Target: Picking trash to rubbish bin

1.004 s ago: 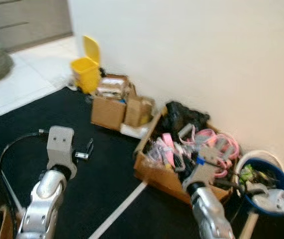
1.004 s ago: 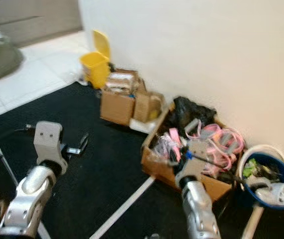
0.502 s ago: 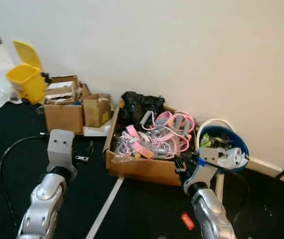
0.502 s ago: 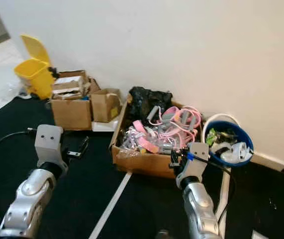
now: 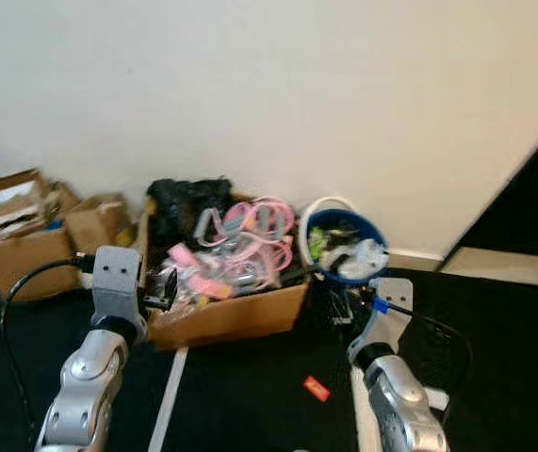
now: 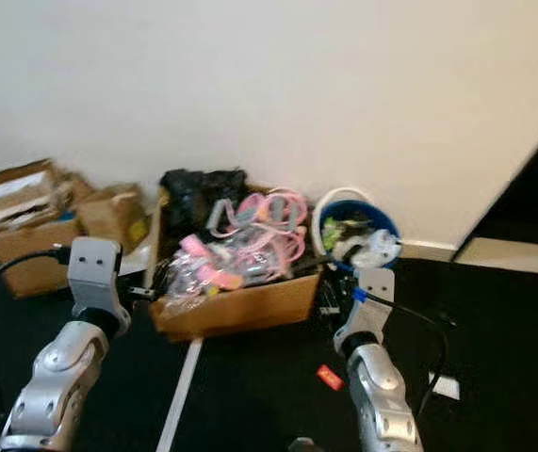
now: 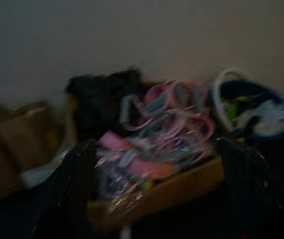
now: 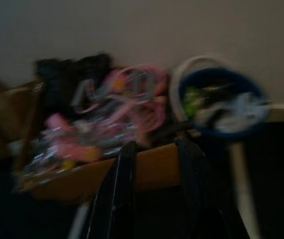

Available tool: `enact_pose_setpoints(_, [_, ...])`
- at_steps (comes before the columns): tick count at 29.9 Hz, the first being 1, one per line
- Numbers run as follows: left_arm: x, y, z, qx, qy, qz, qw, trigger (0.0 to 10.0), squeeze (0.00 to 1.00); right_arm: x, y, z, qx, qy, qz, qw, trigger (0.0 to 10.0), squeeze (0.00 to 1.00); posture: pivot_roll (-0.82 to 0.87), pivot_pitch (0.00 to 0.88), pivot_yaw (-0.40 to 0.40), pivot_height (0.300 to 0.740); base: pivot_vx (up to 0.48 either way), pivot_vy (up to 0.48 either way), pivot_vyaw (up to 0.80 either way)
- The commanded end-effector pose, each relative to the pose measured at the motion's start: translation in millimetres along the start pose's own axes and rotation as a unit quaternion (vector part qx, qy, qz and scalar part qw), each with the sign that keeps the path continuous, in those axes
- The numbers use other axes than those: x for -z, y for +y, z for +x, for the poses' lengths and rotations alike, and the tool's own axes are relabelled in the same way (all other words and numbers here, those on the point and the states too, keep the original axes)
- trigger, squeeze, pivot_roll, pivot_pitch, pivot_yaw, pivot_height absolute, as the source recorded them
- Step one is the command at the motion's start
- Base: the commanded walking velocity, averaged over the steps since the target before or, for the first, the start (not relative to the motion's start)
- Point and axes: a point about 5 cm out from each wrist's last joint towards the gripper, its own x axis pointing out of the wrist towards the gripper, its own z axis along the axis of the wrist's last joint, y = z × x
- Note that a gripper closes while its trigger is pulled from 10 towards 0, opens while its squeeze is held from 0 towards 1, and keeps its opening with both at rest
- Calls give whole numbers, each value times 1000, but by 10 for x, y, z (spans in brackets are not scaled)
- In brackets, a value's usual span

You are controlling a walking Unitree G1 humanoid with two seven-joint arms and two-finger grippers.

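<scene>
Both hands, left (image 5: 162,287) and right (image 5: 336,303), hang empty and parted before the blue bin (image 5: 346,247) and cardboard box (image 5: 223,315).

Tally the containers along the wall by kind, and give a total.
Cardboard boxes: 3, the big box of pink items, a small box, and a box at the far left.
Blue bins: 1.
Yellow bins: 1.
Total: 5
</scene>
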Motion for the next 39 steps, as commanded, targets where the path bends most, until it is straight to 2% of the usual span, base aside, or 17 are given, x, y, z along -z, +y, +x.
enact_pose_setpoints(1, [59, 19, -34, -5, 13, 2, 1000, 10000, 0, 37, 15, -16, -1, 10, 0, 1000, 10000, 0, 5, 137, -3, 740, 0, 0, -800])
enact_pose_setpoints(39, [60, 32, -48, -5, 13, 4, 1000, 10000, 0, 51, 24, -27, -2, 15, 4, 1000, 10000, 0, 10, 135, -3, 740, 0, 0, -800])
